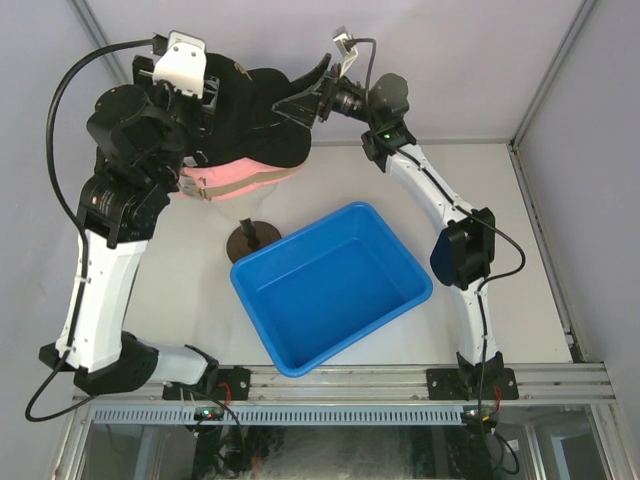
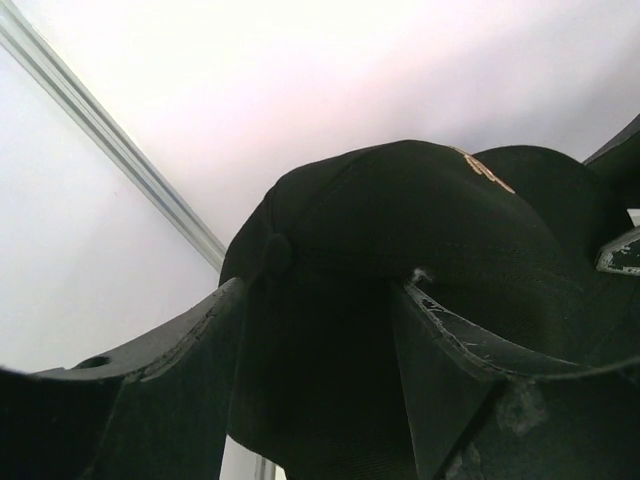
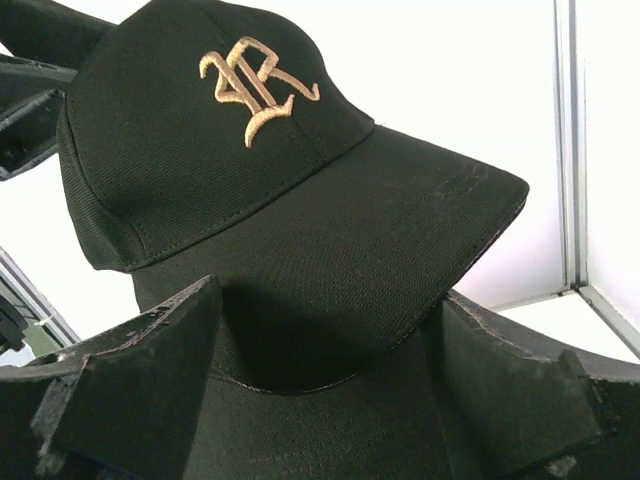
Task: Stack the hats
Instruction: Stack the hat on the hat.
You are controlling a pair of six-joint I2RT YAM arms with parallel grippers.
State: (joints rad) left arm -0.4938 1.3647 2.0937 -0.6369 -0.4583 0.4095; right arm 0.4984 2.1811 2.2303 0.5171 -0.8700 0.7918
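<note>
Top external view: the black cap (image 1: pixel 255 105) sits on top of the stack at the far left of the counter (image 1: pixel 500 190). A pink cap (image 1: pixel 240 172) is directly under it, and a strip of tan cap (image 1: pixel 203 188) shows below that. The pile is raised over a dark round base (image 1: pixel 250 238), just beyond the far corner of the blue bin (image 1: pixel 290 237). The left gripper (image 1: pixel 190 85) is at the back of the black cap and the right gripper (image 1: pixel 305 95) is at its front. From this height the right gripper's jaws can be made out.

The left wrist view shows only the rear of the black cap's crown, which bulges into the gap between the spread fingers (image 2: pixel 170 350). The fabric meets both inner faces. I cannot tell whether they are pressing it or lying loose against it. An edge of gold stitching shows at the crown's top.

Only the right wrist view shows the front panel. It carries a gold embroidered emblem (image 3: pixel 255 85), and the brim (image 3: pixel 380 230) juts out to the right. The brim dips between the widely spaced fingers (image 3: pixel 140 360) and its edges run up to both. I cannot tell whether the right gripper is clamping it or just framing it.
</note>
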